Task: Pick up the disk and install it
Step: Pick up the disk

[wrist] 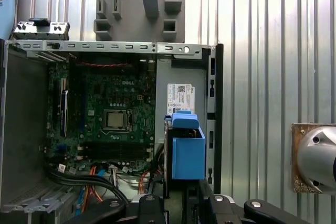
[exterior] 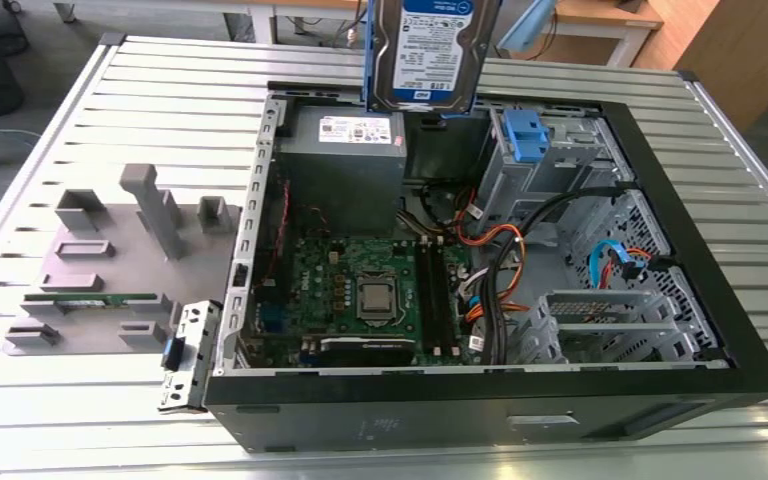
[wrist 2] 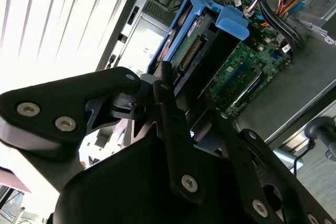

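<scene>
The disk [exterior: 431, 50], a silver drive with a white-and-blue label and blue rails, hangs upright in the air over the back of the open computer case [exterior: 491, 410], above the power supply. In the second wrist view the disk [wrist 2: 191, 51] sits between the black fingers [wrist 2: 167, 90] of my gripper [wrist 2: 186, 98], blue handle pointing away. In the first wrist view the blue carrier [wrist: 188, 150] rises from my gripper [wrist: 181, 203], which is shut on the disk.
The grey power supply [exterior: 344, 150] lies just under the disk. A blue bracket on the metal drive cage [exterior: 524, 135] is to the exterior view's right of it. Motherboard [exterior: 371, 290] and cables [exterior: 504, 260] fill the case. A grey fixture [exterior: 117, 250] stands on the slatted table [exterior: 157, 90].
</scene>
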{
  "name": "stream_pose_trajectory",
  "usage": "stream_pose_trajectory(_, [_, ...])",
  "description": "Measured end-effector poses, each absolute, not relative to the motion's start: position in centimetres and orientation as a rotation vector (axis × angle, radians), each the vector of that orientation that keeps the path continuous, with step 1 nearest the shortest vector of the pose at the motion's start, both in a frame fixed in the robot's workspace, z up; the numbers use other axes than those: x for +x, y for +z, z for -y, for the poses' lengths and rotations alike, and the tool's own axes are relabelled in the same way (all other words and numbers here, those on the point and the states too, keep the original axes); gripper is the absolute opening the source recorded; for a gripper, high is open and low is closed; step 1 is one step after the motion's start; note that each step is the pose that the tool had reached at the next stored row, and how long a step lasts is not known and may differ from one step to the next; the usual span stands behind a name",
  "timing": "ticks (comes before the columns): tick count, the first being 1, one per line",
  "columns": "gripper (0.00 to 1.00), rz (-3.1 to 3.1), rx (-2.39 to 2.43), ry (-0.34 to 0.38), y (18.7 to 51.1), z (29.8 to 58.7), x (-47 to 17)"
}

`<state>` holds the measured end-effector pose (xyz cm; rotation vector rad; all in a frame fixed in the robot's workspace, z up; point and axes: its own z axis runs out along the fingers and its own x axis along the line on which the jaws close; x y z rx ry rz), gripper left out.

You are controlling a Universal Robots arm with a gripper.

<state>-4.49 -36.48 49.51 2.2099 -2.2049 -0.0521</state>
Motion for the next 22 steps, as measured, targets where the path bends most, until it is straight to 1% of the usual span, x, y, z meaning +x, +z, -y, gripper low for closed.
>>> stream_pose_trajectory(22, [0.35, 2.205, 2.210, -0.052, 49.4, 36.6, -3.1])
